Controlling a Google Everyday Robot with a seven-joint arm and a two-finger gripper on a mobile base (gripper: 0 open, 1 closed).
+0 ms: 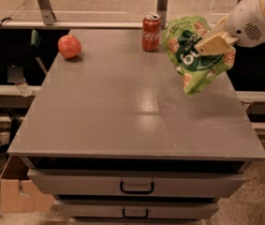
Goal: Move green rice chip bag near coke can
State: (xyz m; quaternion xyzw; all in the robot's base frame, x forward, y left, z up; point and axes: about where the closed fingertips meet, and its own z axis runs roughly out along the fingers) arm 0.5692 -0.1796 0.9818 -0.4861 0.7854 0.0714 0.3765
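Gripper (pixel 212 43) sat at about 2 o'clock over the grey table (pixel 122 107), tan fingers (pixel 216 45) pinched onto the green rice chip bag (pixel 193 64). White arm (pixel 256 13) came in from the 2 o'clock corner. Bag hung from the grip, tilted, crumpled lower end pointing down toward 6 o'clock; could not tell whether that end touched the tabletop. Dark green logo with white lettering faced the camera.

Coke can (pixel 151 32) stood upright at roughly 12 o'clock on the table, close to the far edge. Bag was just beside it, at the can's 3 to 4 o'clock, with a narrow gap between them. Round orange-red fruit (pixel 69 46) rested at 10 o'clock, well apart from both. Drawer (pixel 136 184) with a dark handle sat below the tabletop, cardboard box (pixel 17 191) on the floor at 7 o'clock.
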